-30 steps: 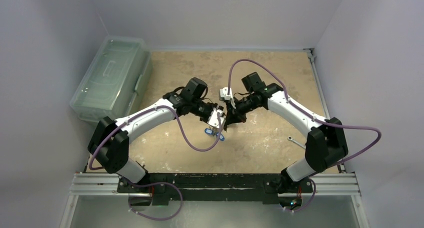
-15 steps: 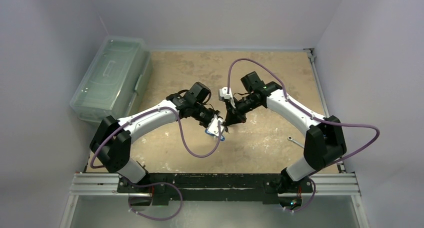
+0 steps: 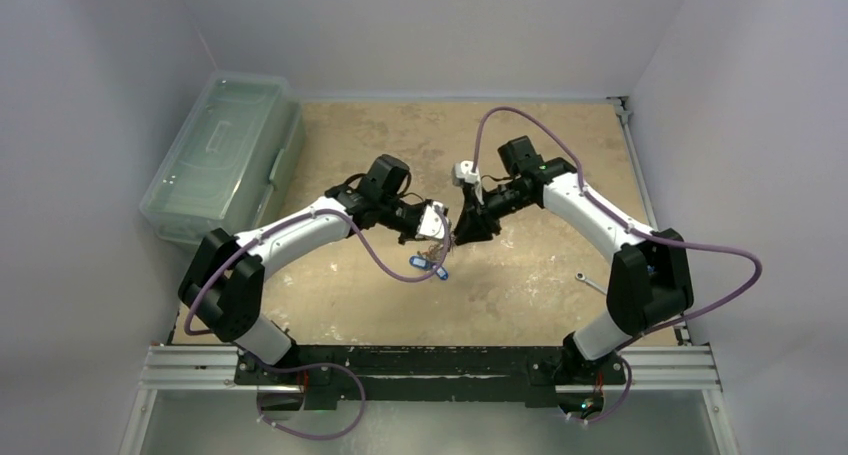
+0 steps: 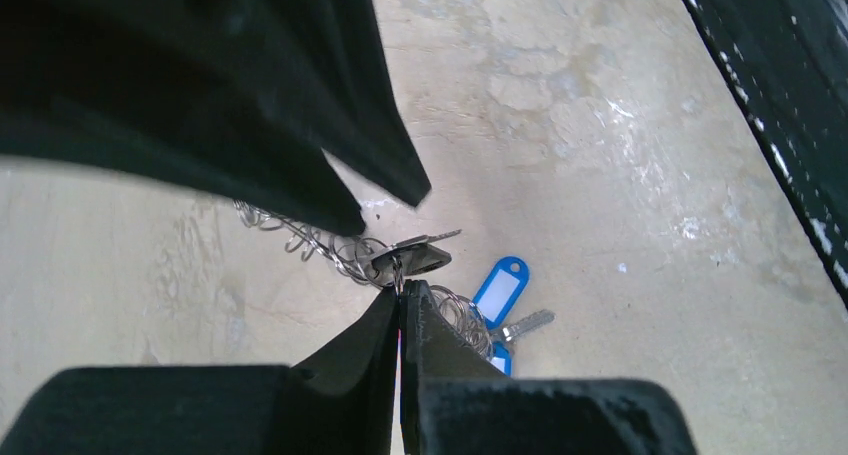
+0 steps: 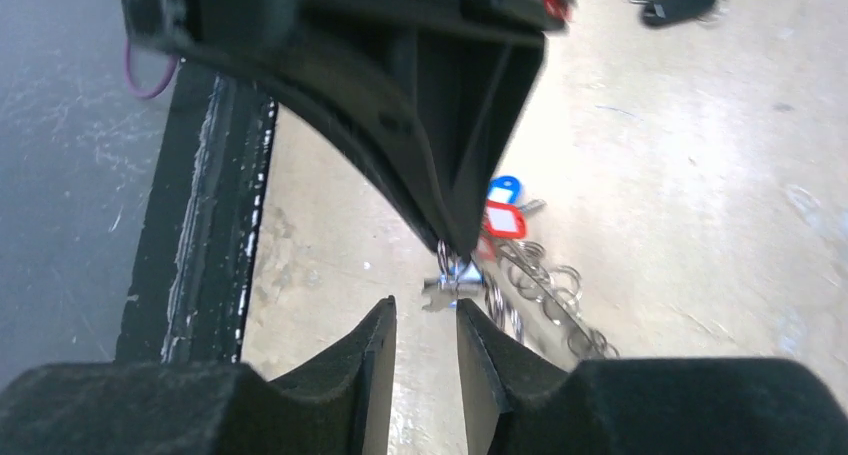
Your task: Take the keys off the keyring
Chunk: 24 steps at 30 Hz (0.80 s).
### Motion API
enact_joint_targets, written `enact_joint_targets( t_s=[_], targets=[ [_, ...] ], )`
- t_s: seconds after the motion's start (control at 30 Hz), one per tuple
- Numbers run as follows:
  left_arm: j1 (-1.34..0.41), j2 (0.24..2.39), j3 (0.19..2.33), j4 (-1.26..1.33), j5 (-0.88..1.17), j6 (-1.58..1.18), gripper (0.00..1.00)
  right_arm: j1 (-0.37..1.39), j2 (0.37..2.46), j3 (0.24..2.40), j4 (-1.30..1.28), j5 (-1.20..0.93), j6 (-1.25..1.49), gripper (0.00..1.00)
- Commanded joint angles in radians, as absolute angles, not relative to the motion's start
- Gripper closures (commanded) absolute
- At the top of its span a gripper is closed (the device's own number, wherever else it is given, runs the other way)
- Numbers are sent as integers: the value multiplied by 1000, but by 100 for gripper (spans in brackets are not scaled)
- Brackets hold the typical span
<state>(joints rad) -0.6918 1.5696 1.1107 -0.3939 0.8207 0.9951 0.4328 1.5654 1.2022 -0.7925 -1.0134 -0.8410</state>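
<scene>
The keyring (image 4: pixel 300 240) is a thin silvery wire strung with several small rings, lifted above the table between the two grippers. My left gripper (image 4: pixel 401 293) is shut on it right beside a dark-headed key (image 4: pixel 418 258) that hangs from it. From the right wrist view that key (image 5: pixel 450 287) dangles just ahead of my right gripper (image 5: pixel 425 313), which is open with nothing between its fingers. Blue-tagged keys (image 4: pixel 501 289) and a red tag (image 5: pixel 505 220) trail below. From above, the left gripper (image 3: pixel 443 239) and right gripper (image 3: pixel 458 237) nearly touch over the blue tags (image 3: pixel 428 266).
A silver spanner (image 3: pixel 592 282) lies on the table at the right. A clear lidded plastic box (image 3: pixel 225 155) stands at the left edge. A black key fob (image 5: pixel 680 5) lies farther off. The black front rail (image 5: pixel 200 225) borders the near side.
My right gripper has opened and drawn back slightly to the right. My left gripper has closed on the keyring.
</scene>
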Motion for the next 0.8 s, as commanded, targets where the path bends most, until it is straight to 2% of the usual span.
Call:
enact_joint_targets(
  t_s=[0.0, 0.1, 0.23, 0.3, 0.33, 0.4, 0.63, 0.7, 0.77],
  targets=[
    [-648, 1520, 1054, -139, 933, 684, 100, 375, 1529, 1202, -767, -1093, -838, 66],
    [-643, 1507, 1016, -33, 931, 572, 100, 376, 1482, 1145, -642, -1085, -750, 58],
    [-623, 1494, 981, 79, 932, 452, 100, 375, 1447, 1092, -521, -1053, -666, 56],
    [-620, 1490, 967, 118, 930, 404, 100, 374, 1449, 1071, -470, -1052, -628, 49],
    [-620, 1488, 963, 130, 930, 389, 100, 375, 1448, 1061, -444, -1054, -613, 42],
    [-620, 1484, 957, 147, 928, 355, 100, 375, 1449, 1044, -401, -1062, -588, 41],
    [-617, 1471, 949, 185, 918, 293, 100, 375, 1459, 1003, -278, -1027, -543, 50],
    [-616, 1468, 944, 196, 914, 280, 100, 376, 1461, 999, -260, -1030, -541, 62],
    [-605, 1467, 937, 223, 906, 251, 100, 376, 1462, 995, -259, -1027, -548, 85]
  ],
)
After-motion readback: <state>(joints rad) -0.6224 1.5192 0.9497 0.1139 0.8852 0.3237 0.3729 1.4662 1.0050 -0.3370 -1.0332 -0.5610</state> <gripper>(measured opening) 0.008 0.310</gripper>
